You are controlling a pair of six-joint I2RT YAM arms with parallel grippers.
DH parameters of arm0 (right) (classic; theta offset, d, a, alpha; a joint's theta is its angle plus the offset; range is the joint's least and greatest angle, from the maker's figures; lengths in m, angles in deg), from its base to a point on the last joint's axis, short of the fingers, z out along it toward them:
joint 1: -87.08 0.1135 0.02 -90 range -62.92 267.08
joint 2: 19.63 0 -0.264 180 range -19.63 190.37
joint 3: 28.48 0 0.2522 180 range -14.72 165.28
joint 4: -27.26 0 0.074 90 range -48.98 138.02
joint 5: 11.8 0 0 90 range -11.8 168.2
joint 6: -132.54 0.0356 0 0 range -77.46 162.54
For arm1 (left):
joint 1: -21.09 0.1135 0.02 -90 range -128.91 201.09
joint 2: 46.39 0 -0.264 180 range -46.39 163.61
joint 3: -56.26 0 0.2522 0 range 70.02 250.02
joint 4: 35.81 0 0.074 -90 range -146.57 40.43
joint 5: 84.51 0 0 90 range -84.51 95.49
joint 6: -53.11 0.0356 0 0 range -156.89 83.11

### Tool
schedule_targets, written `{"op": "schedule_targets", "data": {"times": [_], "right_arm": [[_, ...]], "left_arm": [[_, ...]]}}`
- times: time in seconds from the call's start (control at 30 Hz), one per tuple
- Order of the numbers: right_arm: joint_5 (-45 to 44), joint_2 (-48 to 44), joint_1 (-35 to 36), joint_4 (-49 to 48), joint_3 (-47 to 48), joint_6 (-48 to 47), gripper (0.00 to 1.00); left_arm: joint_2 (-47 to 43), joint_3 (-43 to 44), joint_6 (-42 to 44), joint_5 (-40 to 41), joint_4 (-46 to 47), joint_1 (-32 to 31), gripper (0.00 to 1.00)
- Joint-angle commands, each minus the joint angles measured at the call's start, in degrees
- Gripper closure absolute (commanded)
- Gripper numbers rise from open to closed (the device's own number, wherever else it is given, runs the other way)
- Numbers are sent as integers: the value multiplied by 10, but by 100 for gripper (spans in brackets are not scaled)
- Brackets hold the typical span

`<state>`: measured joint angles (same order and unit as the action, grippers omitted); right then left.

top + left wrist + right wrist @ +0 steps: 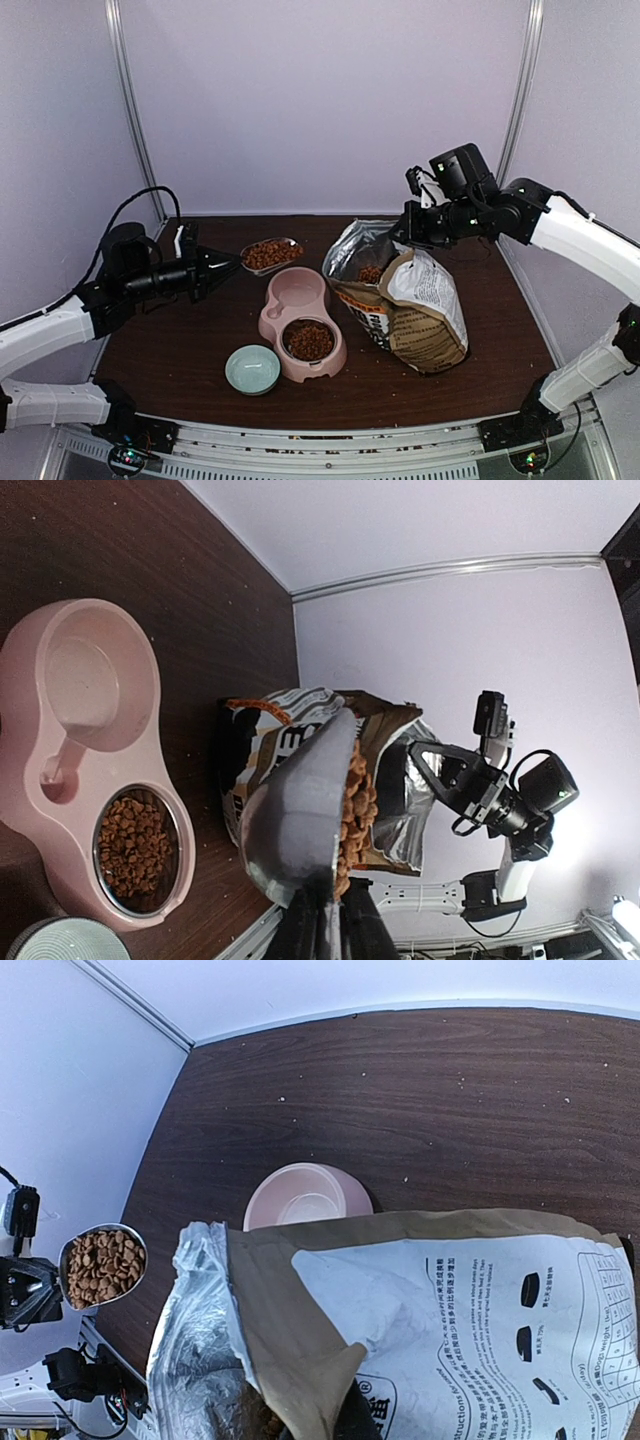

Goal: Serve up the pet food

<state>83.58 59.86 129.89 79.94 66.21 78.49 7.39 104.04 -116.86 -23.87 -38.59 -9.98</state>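
Left claw (226,265) clamped on the handle of a metal scoop (290,810). The scoop's long axis runs straight out from the claw tips, cup end farthest from the claw, held clear above the worktop (180,340). Pet food (270,254): a heaped load sits in the scoop, just ahead of the left claw; more fills one compartment of the pink double bowl (272,318), and more shows inside the open bag (425,310). Right claw (408,235) closed on the bag's top rim, holding the mouth up; the bag stands on the worktop below that claw. Key relation: the double bowl lies below the scoop's far end and off toward the arm bases. Its empty compartment is the closer of the two, the filled one beyond it. Left arm is nearer the bowl and carries the load. Judgement: scooping done, pour not yet made; the coming move calls for bringing the scoop over a compartment and rolling the wrist about the handle axis. Risk: pellets sliding off the heaped rim onto the worktop.
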Motion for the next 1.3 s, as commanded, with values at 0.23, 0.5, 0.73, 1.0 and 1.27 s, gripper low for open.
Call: {"op": "schedule_targets", "data": {"times": [0.23,0.5,0.73,1.0,1.27], "right_arm": [[-9,-43,-8,-105,11,-7,100],[-8,-43,-9,-104,12,-8,100],[-8,-45,-9,-102,11,-8,100],[-9,-47,-9,-100,9,-10,100],[-8,-51,-9,-100,6,-10,100]], "left_arm": [[68,7,69,-36,9,50,100],[137,29,123,-48,-16,64,100],[193,57,150,-53,-23,75,100],[262,107,191,-57,-58,77,100],[310,153,228,-52,-101,77,100]]}}
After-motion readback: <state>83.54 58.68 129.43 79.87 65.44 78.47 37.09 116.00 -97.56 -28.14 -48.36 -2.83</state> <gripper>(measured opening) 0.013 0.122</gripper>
